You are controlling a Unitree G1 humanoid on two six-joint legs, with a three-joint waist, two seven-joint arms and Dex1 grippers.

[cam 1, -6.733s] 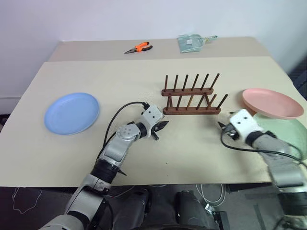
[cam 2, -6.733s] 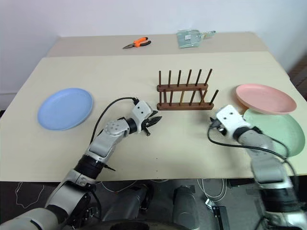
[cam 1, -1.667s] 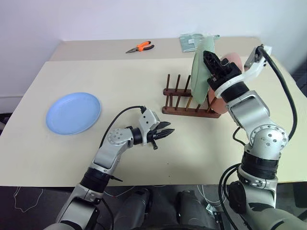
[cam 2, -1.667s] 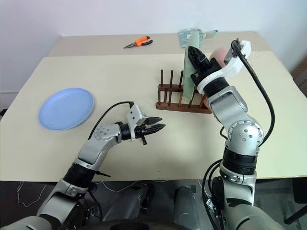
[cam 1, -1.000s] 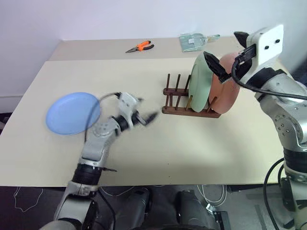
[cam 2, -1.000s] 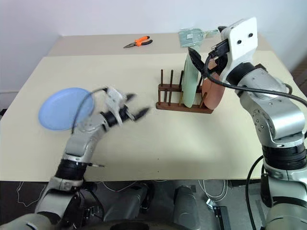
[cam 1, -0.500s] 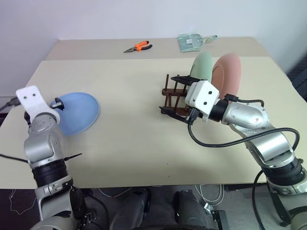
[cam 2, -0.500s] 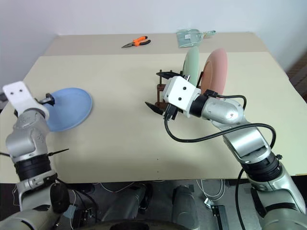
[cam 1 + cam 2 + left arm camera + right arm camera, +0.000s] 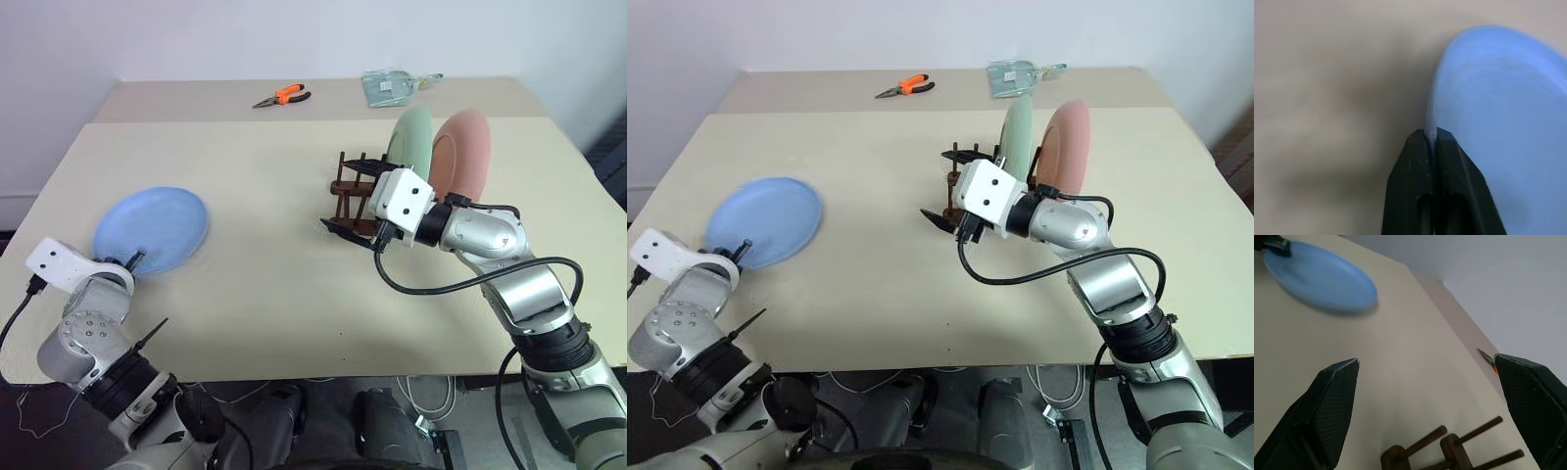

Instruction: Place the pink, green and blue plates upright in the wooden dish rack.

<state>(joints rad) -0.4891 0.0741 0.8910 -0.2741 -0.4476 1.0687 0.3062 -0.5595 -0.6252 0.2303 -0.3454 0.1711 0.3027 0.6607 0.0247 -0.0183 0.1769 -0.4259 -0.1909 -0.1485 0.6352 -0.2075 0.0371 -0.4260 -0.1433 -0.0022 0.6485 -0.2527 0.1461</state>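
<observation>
Wooden dish rack (image 9: 355, 201) lengthwise left-to-right, pegs pointing up.

Surface (image 9: 265, 284): carries everything listed.
Rack (image 9: 351, 188): centre-right; two plates (image 9: 411, 142) upright in its right end.
Third plate (image 9: 152, 229): far left, near edge in left pincer (image 9: 1430, 134).
Right pincer (image 9: 345, 196): at rack's left end.
Pliers (image 9: 282, 97), packet (image 9: 397, 84): far edge.
</observation>
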